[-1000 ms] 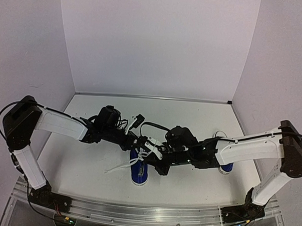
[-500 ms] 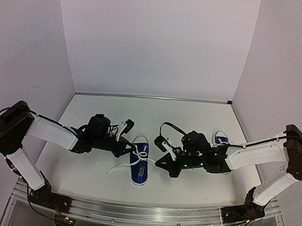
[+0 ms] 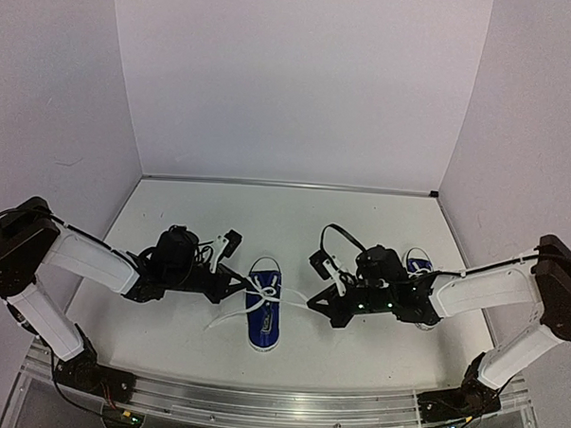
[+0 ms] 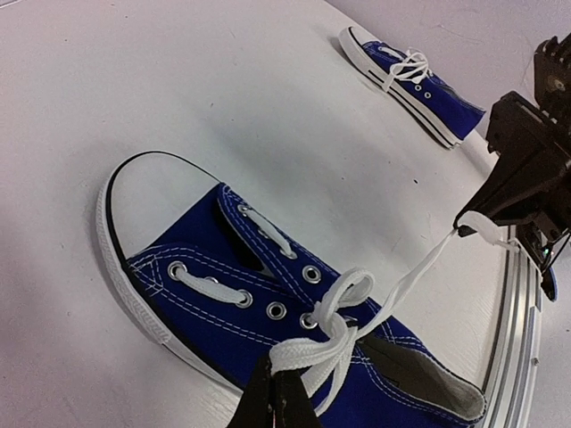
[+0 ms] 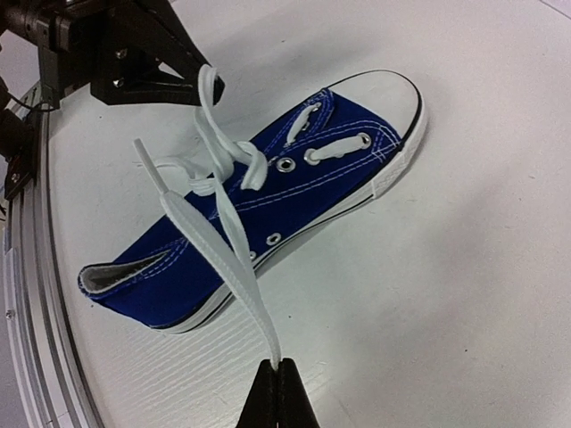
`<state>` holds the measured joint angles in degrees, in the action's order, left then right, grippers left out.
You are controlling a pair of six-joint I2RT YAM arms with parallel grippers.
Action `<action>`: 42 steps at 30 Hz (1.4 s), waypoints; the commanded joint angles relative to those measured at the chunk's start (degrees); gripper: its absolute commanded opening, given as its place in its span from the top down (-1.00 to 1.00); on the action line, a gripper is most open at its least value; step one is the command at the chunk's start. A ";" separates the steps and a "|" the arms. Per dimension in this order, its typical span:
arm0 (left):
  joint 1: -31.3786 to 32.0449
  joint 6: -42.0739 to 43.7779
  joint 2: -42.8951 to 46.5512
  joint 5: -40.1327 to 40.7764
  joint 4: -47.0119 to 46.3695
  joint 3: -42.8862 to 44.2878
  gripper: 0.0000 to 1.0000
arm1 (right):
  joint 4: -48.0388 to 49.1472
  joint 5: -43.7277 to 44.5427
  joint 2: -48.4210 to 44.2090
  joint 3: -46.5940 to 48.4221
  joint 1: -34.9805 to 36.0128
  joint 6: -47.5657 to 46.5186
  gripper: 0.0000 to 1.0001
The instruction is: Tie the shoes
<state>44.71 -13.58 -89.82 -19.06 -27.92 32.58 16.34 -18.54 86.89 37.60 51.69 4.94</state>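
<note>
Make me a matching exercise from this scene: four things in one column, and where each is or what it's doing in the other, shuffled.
1 left end effector
2 right end effector
3 middle shoe
4 far shoe

A partly behind the right arm
B shut on lace, left of middle shoe
C between both end effectors
D shut on lace, right of middle shoe

Pairs: 1-B, 2-D, 3-C, 4-A
</note>
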 commanded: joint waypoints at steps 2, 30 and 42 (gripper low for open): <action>0.20 -2.99 0.75 4.87 -4.46 -1.68 1.00 | 1.59 -1.49 -0.57 -1.73 -1.48 1.04 1.00; 5.34 6.37 -1.96 16.79 5.15 0.12 1.00 | -1.69 -0.76 1.40 -1.09 -2.40 2.92 0.70; 6.00 4.69 -2.18 18.91 6.85 1.27 1.00 | -12.33 6.16 -5.20 7.04 -2.49 3.05 -0.18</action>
<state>50.70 -8.63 -92.88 -2.36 -22.09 32.06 7.27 -15.94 84.17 39.59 49.50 7.91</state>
